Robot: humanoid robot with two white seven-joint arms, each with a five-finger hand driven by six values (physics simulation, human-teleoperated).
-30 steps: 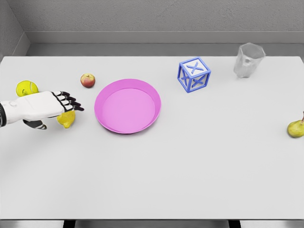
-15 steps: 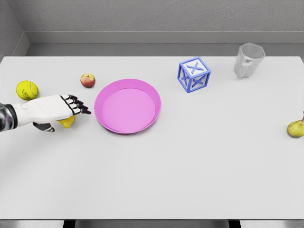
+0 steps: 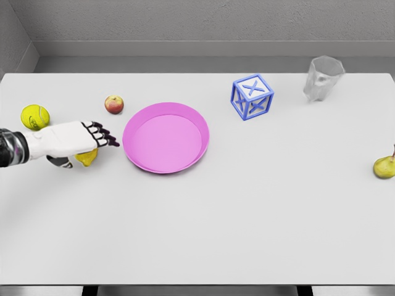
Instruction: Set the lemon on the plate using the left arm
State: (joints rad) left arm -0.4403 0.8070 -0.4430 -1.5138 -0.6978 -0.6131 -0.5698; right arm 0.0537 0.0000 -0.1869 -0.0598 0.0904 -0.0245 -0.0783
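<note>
One tabletop (image 3: 247, 222) carries one pink plate (image 3: 165, 137), one blue cube (image 3: 252, 97) marked X, one glass (image 3: 322, 78), one ball (image 3: 34, 116), one pear (image 3: 384, 166), one apple (image 3: 113, 104), one lemon (image 3: 87, 158). The left hand (image 3: 74, 140) lies flat over the lemon, left of the plate; whether it grips it, I cannot tell.

Tennis ball (image 3: 35, 116), apple (image 3: 113, 104), blue cube (image 3: 252, 97), glass (image 3: 323, 78), pear (image 3: 384, 166) on table (image 3: 247, 216).
</note>
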